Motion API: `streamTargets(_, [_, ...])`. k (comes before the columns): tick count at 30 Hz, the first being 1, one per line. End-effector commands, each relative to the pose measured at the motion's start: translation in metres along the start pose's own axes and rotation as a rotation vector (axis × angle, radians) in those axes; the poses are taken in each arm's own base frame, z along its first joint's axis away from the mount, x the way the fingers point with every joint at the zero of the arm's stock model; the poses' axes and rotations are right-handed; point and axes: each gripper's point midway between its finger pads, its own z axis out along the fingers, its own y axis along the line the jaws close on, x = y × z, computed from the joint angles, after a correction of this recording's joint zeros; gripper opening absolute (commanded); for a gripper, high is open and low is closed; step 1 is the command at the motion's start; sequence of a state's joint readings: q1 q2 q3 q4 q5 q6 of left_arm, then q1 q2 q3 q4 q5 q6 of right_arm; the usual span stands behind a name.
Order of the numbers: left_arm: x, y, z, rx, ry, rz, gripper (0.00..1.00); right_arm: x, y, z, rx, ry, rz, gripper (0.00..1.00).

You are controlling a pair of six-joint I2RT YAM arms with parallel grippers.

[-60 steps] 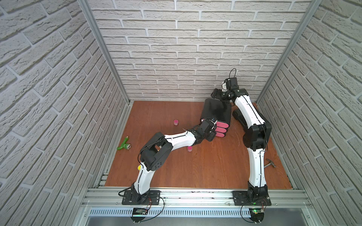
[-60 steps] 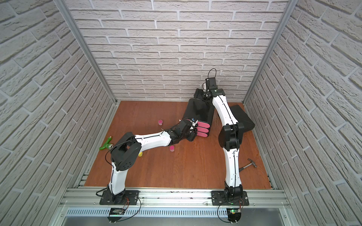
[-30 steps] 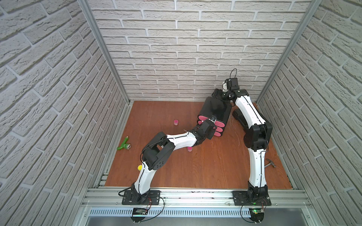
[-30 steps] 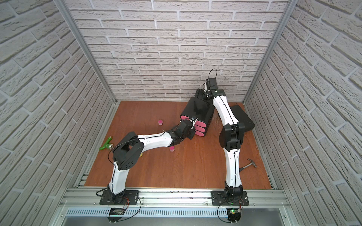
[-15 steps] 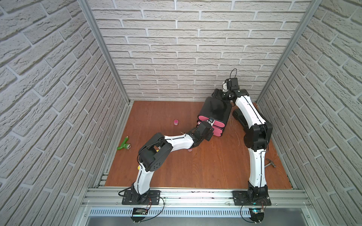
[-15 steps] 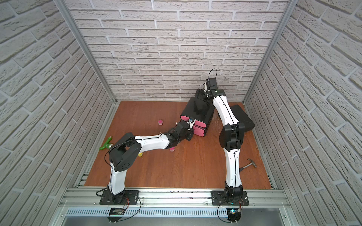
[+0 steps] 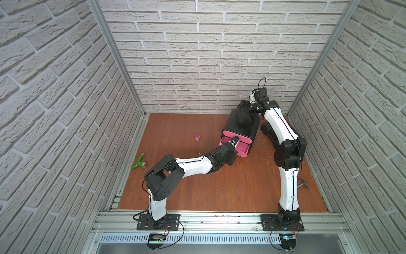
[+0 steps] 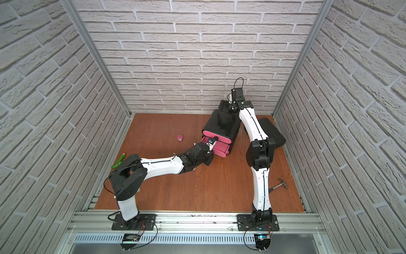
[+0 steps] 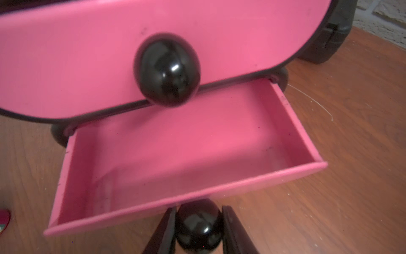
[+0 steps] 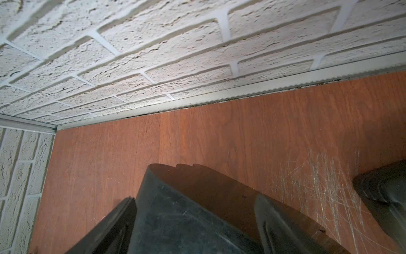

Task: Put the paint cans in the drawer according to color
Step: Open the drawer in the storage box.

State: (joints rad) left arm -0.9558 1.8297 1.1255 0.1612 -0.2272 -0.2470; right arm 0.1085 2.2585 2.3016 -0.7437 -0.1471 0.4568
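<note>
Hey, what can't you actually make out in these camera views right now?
- Other paint cans: both top views show one pink can; the left arm may hide more.
- Inside the top drawer: its shut front hides it in every view.
- A reddish object: cut off by the left wrist view's edge.

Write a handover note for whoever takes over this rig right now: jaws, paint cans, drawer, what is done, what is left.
Left gripper: jaws shut on the knob of the open drawer, which is empty.
Right gripper: jaws clamped across the rear of the drawer cabinet, bracing it.
One pink paint can stands on the table; no others clearly seen.
Done: one drawer opened.
Left: load cans by color.
</note>
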Motion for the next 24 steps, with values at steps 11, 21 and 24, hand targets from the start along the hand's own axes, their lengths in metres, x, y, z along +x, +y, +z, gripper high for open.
streamTargets(11, [-0.017, -0.010, -0.030, 0.009, -0.059, -0.020, 0.38, 0.044, -0.007, -0.001, 0.033, 0.155, 0.051, 0.89])
streamTargets(21, [-0.037, 0.003, -0.062, -0.007, -0.072, -0.024, 0.80, 0.010, 0.004, -0.042, 0.009, 0.063, 0.024, 0.96])
streamTargets(24, [-0.047, 0.015, -0.083, -0.031, -0.078, -0.036, 0.88, 0.002, 0.007, -0.064, 0.004, 0.049, 0.017, 0.98])
